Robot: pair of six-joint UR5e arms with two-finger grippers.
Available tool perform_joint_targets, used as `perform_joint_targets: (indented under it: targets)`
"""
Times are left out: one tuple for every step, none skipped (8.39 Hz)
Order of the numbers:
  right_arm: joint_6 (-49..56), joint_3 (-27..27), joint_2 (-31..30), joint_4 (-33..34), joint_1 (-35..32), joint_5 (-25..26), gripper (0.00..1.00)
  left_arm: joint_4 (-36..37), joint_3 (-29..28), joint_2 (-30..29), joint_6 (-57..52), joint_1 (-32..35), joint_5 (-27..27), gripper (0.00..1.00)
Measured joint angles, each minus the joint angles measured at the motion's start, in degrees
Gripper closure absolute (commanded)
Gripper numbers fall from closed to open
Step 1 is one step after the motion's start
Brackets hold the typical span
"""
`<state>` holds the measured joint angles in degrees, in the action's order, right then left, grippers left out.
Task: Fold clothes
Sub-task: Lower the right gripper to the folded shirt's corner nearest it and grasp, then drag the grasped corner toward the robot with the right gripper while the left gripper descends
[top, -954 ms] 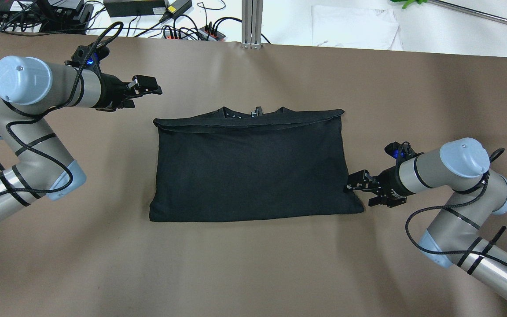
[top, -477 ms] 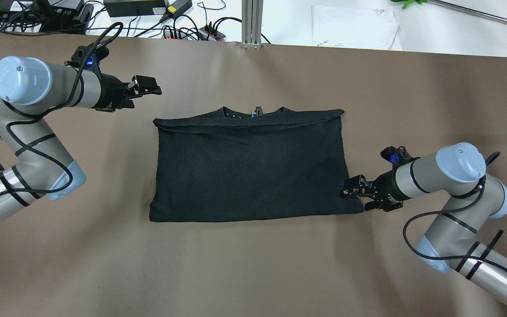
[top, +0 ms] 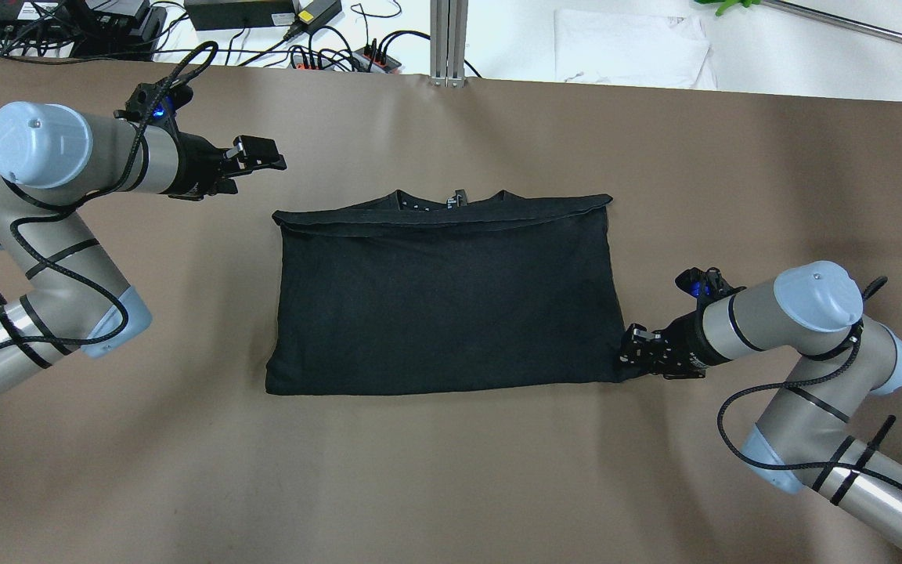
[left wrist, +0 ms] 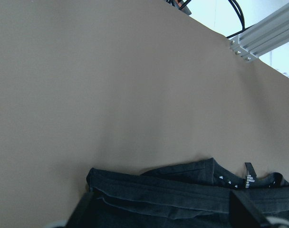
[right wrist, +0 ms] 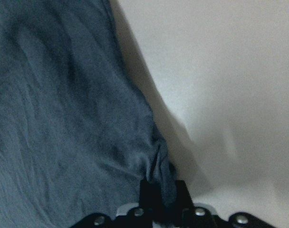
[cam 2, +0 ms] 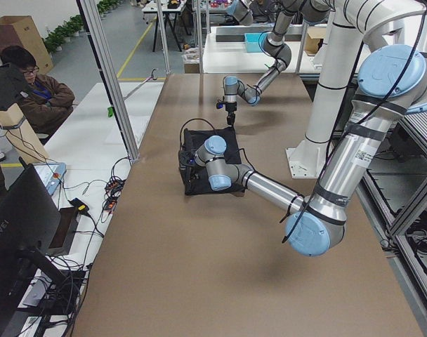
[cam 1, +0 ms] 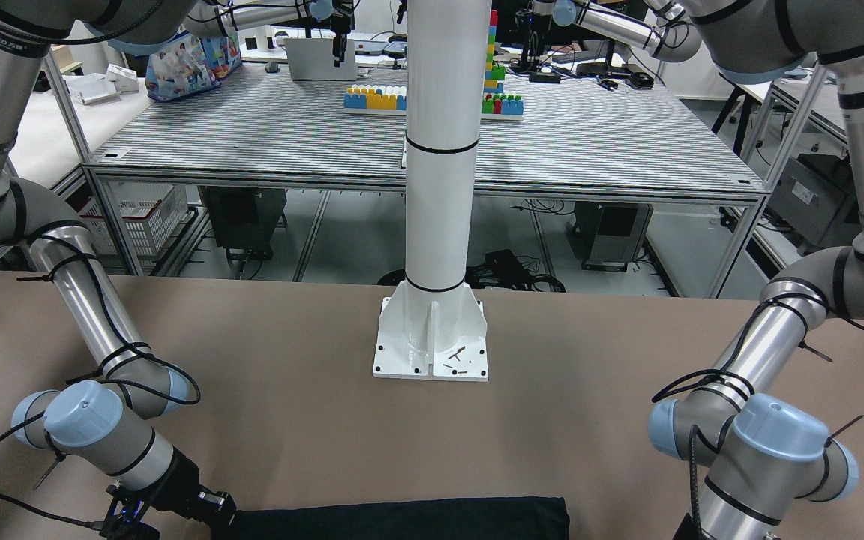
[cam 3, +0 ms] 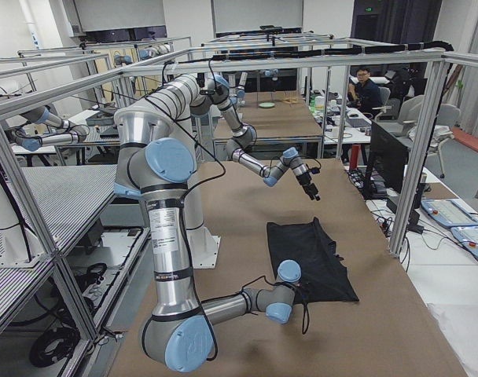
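Clothes (top: 443,305) — a black folded rectangle — lie flat mid-frame on the desk (top: 451,470). Upper left, the left end effector (top: 271,154) hovers well apart from them, fingers spread over bare desk. Lower right, the right end effector (top: 629,354) pinches their bottom-right corner.

The black garment (cam 1: 402,519) is cut off by the front-facing view's edge; fingertips of the right end effector (right wrist: 162,195) are hidden by its corner.
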<state>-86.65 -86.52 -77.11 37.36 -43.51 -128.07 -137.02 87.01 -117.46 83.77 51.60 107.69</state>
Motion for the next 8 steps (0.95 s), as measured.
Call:
perform_joint_targets:
  targets:
    - [0.0, -0.6, -0.3, 0.0, 0.0, -0.1, 1.0, 0.0, 0.0, 0.0, 0.0, 0.0, 0.0, 0.0]
    - [0.0, -2.3, -0.9, 0.1, 0.0, -0.6, 1.0, -0.1, 0.0, 0.0, 0.0, 0.0, 0.0, 0.0]
    - [0.0, -4.8, -1.9, 0.1, 0.2, -1.6, 1.0, -0.1, -0.1, 0.1, -0.3, 0.1, 0.0, 0.0]
    - [-0.1, -7.5, -2.8, 0.2, 1.1, -3.0, 1.0, -0.1, 0.0, 0.1, -0.6, 0.1, 0.0, 0.0]
    - [-0.6, -10.3, -3.3, 0.3, 3.1, -4.2, 1.0, -0.1, 0.0, 0.1, -0.8, 0.1, -0.1, 0.0]
    - [-2.3, -12.8, -3.6, 0.4, 5.9, -4.8, 1.0, -0.1, 0.0, 0.4, -0.8, 0.1, -0.1, 0.0]
    - [-4.5, -15.3, -3.6, 0.5, 9.1, -5.1, 1.0, -0.1, 0.0, 0.7, -0.9, 0.2, -0.1, 0.0]
    - [-6.5, -17.9, -3.5, 0.5, 12.4, -4.9, 1.0, -0.2, 0.0, 0.9, -0.9, 0.2, -0.1, 0.0]
